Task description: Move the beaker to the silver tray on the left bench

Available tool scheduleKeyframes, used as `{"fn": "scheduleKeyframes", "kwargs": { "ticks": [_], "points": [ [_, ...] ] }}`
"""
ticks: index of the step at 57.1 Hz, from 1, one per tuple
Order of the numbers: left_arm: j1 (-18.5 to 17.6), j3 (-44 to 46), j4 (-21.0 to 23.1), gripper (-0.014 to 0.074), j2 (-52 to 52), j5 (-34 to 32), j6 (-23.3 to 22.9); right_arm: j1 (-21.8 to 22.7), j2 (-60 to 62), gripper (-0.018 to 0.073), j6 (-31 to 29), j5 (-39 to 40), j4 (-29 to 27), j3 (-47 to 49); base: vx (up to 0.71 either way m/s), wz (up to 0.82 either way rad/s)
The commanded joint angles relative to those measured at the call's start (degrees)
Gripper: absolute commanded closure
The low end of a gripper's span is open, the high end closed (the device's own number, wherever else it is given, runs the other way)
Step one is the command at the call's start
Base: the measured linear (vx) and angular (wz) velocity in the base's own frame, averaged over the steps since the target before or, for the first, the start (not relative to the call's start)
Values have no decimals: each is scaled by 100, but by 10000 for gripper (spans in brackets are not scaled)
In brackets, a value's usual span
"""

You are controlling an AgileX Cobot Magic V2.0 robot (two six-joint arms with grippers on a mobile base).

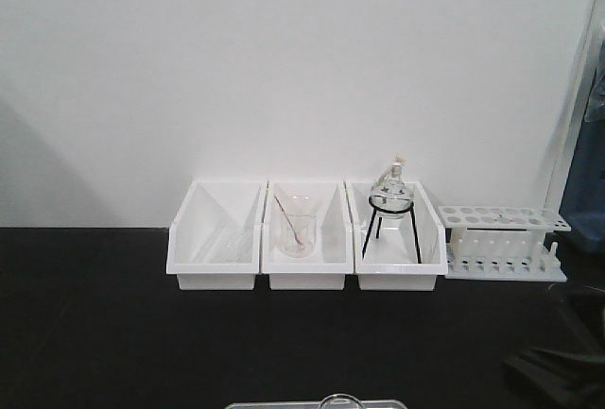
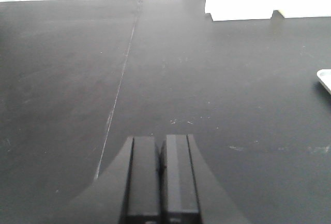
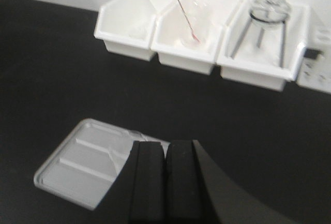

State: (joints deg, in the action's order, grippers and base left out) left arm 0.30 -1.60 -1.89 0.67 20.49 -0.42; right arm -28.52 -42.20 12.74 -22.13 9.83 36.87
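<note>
The silver tray [image 3: 72, 169] lies on the black worktop [image 1: 95, 333] of the bench, at the near edge of the front view [image 1: 274, 405]. The clear beaker's rim [image 1: 340, 399] shows just above the tray there. In the right wrist view only a faint glass edge of the beaker [image 3: 118, 157] shows on the tray, beside my fingers. My right gripper [image 3: 165, 144] is shut and empty, high above the worktop, to the right of the tray. My left gripper [image 2: 161, 138] is shut and empty over bare worktop, with the tray's corner [image 2: 326, 79] far to its right.
Three white bins [image 1: 216, 239] stand at the back wall. The middle one holds a narrow beaker with a rod [image 1: 295, 231], the right one a flask on a black tripod [image 1: 391, 203]. A white test-tube rack [image 1: 506, 242] stands right of them. A dark arm part [image 1: 553, 371] sits at the bottom right.
</note>
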Motion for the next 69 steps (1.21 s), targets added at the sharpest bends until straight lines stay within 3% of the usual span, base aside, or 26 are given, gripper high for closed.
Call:
{"fn": "scheduleKeyframes", "kwargs": {
  "ticks": [1, 18, 39, 44, 50, 59, 69],
  "points": [
    [-36, -159, 9, 595, 90, -450, -23, 19, 610, 567, -38, -546, 141, 140, 0, 0],
    [-36, -159, 9, 595, 90, -450, -23, 19, 2266, 567, -38, -1972, 237, 140, 0, 0],
    [-36, -159, 9, 595, 90, -450, -23, 19, 2837, 567, -41, -2036, 304, 77, 0, 0],
    [-36, -159, 9, 595, 90, -450, -23, 19, 2865, 567, -24, -1628, 336, -233, 0, 0],
    [-36, -159, 9, 595, 90, -450, -23, 236, 3133, 567, -15, -399, 315, -1016, 0, 0],
    [-36, -159, 9, 595, 90, -450, -23, 1107, 3617, 567, -11, 1332, -10, -2464, 0, 0],
    [-36, -159, 9, 595, 90, -450, -23, 2156, 4281, 567, -11, 1866, -762, -3579, 0, 0]
  ]
}}
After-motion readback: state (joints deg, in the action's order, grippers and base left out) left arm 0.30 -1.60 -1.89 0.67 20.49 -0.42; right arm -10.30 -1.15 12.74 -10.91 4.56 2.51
